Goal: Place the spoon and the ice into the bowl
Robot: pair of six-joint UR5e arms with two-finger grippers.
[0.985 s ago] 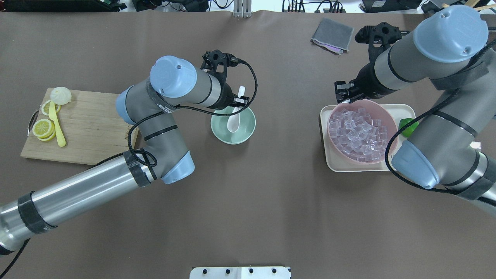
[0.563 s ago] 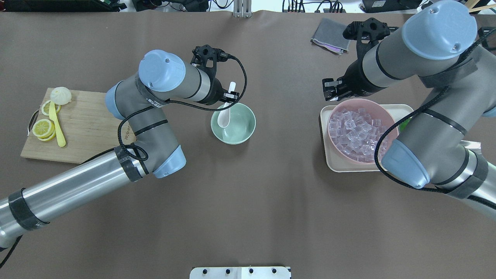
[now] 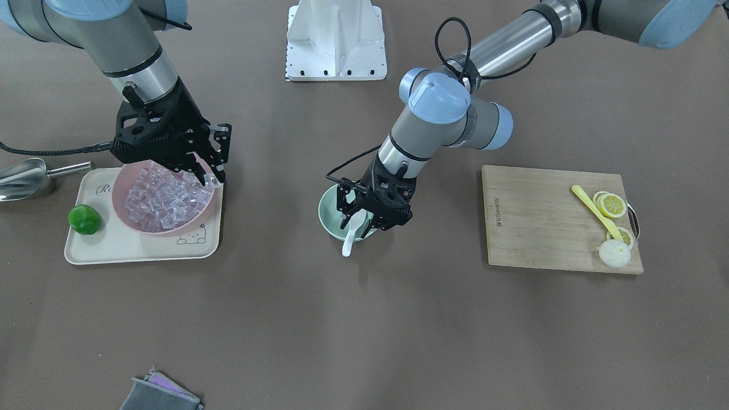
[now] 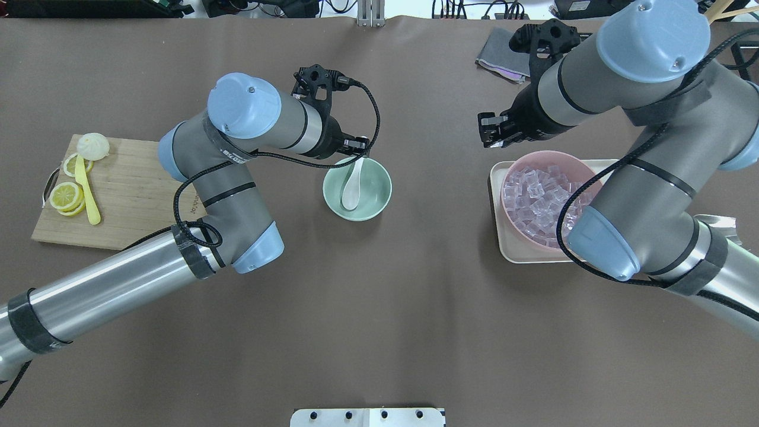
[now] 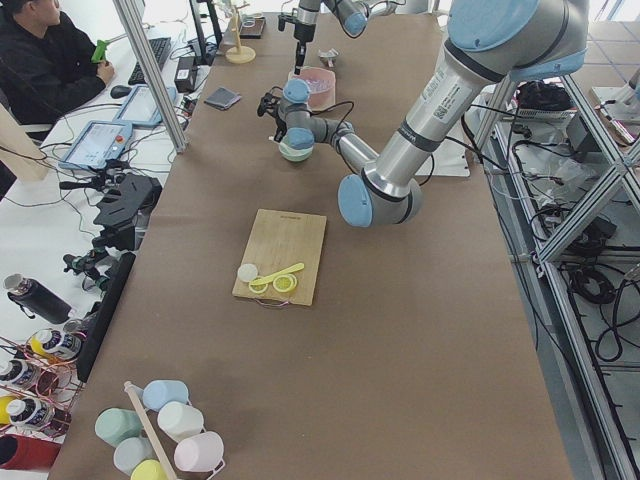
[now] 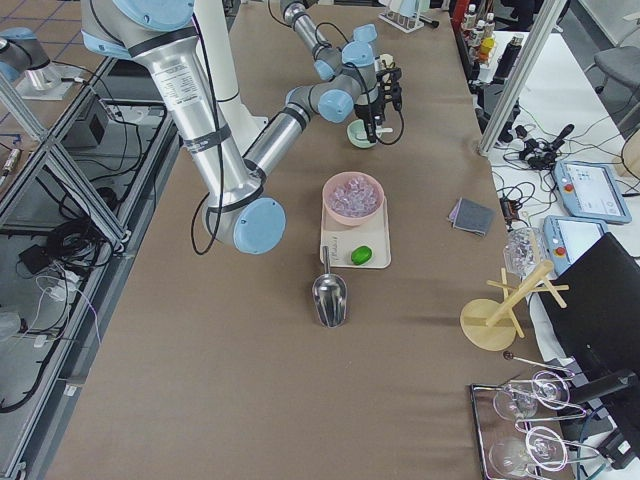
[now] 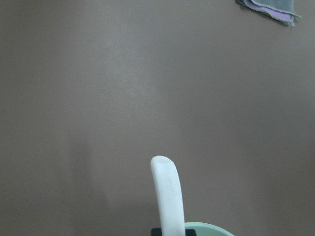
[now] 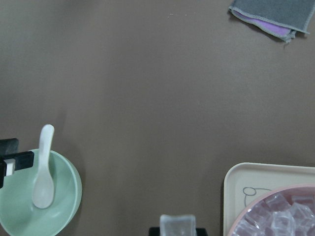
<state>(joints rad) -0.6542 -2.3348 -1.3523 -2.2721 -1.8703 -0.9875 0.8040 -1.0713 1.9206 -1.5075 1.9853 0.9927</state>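
The white spoon [image 4: 351,193] lies in the mint-green bowl [image 4: 379,201], scoop down and handle leaning over the far rim. It also shows in the right wrist view [image 8: 43,187]. My left gripper [image 4: 357,145] is open just beyond the handle, with its fingers spread either side of the handle in the front view [image 3: 367,219]. My right gripper [image 4: 489,133] is shut on a clear ice cube [image 8: 177,225]. It hangs above the table just off the pink bowl's far-left rim. The cube also shows in the front view [image 3: 212,182].
A pink bowl [image 4: 511,172] full of ice cubes stands on a cream tray [image 4: 501,237] with a green object [image 3: 85,219]. A steel scoop [image 3: 23,177] lies beside the tray. A cutting board [image 4: 136,196] holds lemon slices and a yellow utensil [image 4: 87,190]. A grey cloth [image 4: 501,56] lies at the far edge.
The left gripper has let go of the spoon, which has dropped into the mint bowl. The right gripper has moved left, away from the pink bowl, still holding the ice cube.
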